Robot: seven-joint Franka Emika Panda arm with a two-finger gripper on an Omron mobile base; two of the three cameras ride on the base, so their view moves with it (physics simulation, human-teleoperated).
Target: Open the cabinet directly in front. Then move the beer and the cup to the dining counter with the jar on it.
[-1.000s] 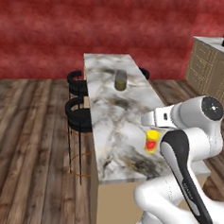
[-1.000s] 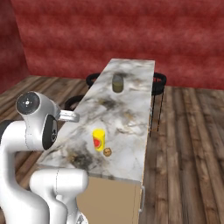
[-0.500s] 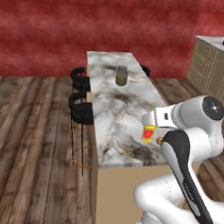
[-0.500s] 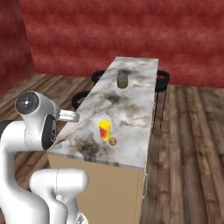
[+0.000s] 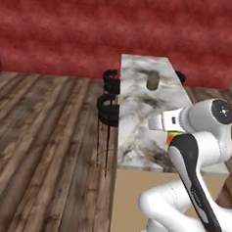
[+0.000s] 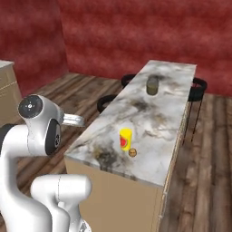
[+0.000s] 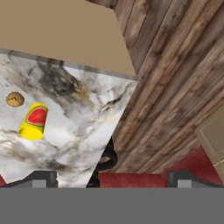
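The yellow cup (image 6: 125, 138) with its red mark stands upright on the marble dining counter (image 6: 168, 105), near its close end. In the left base view my arm hides most of the cup (image 5: 170, 138). The glass jar (image 6: 152, 85) with olive-brown contents stands farther along the same top, and the left base view has the jar (image 5: 153, 80) too. In the hand view my gripper (image 7: 113, 179) is open with nothing between its fingertips (image 7: 41, 178), and the cup (image 7: 34, 121) lies well off to one side. The beer is out of view.
A small brown round thing (image 6: 132, 152) lies beside the cup. Black stools (image 5: 109, 110) stand along the counter's left side, and another stool (image 6: 198, 85) on the right. Wood floor surrounds the island. Low tan cabinets (image 6: 7, 90) stand at the left.
The whole picture has shifted, so the base has driven and turned; the counter sits differently in both base views. The cup and the jar stay put on the counter. The gripper stays open.
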